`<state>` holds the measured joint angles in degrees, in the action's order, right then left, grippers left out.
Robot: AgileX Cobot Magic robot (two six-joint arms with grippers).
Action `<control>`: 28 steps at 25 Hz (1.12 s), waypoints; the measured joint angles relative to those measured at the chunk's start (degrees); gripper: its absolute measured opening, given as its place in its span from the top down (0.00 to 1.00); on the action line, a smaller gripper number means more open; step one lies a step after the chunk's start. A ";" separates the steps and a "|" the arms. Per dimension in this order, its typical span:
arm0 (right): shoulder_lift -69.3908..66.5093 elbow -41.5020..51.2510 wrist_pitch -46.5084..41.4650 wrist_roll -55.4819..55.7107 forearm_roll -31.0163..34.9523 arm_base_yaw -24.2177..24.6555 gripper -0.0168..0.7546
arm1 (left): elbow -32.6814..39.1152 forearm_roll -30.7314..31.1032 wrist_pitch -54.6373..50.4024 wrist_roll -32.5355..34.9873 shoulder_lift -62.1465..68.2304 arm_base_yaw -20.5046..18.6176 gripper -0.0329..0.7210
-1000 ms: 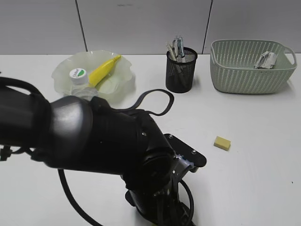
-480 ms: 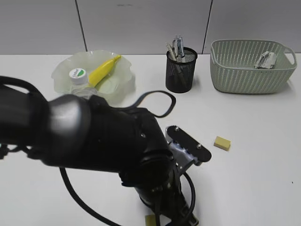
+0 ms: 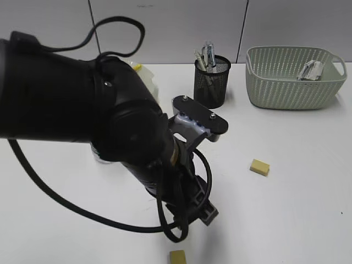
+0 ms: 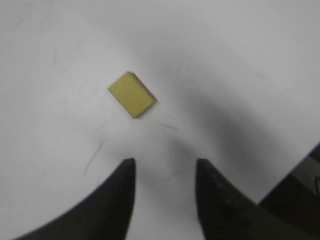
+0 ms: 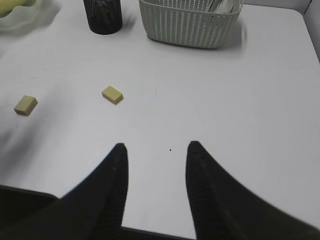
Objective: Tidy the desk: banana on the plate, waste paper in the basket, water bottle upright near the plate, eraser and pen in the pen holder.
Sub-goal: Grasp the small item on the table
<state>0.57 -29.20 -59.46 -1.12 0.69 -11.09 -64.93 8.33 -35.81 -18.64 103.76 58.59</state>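
Observation:
My left gripper (image 4: 164,165) is open and empty above the white desk (image 4: 240,60), with a yellow eraser (image 4: 132,94) lying just beyond its fingertips. That eraser shows at the front edge in the exterior view (image 3: 177,257). A second eraser (image 3: 259,167) lies right of centre. My right gripper (image 5: 157,147) is open and empty, high over the desk; both erasers (image 5: 112,94) (image 5: 25,105) lie ahead of it. The black mesh pen holder (image 3: 212,82) holds pens (image 3: 208,55). The waste paper (image 3: 312,70) lies in the green basket (image 3: 286,88). The banana's tip (image 3: 136,67) peeks out; my left arm hides the plate and the bottle.
My left arm (image 3: 126,132) fills the left half of the exterior view, with a cable (image 3: 110,33) looping above it. In the right wrist view the pen holder (image 5: 103,15), the basket (image 5: 190,22) and the plate's rim (image 5: 20,22) stand along the far edge.
My left arm has lifted and swung back and up, now covering the plate and bottle. The eraser at the front edge has come into view beneath it.

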 joint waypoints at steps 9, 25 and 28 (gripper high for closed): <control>0.00 0.00 0.00 0.00 0.00 0.00 0.56 | 15.41 -7.37 8.68 12.85 -9.35 4.06 0.12; 0.00 0.00 0.00 0.00 0.05 0.00 0.56 | 18.24 -7.45 16.21 20.07 -3.78 4.06 0.14; 0.00 0.00 0.00 0.00 0.05 0.00 0.56 | 18.24 -7.83 16.81 20.35 -2.98 4.06 0.15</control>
<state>0.57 -29.20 -59.46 -1.12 0.74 -11.09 -46.69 0.50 -19.00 1.72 100.79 62.65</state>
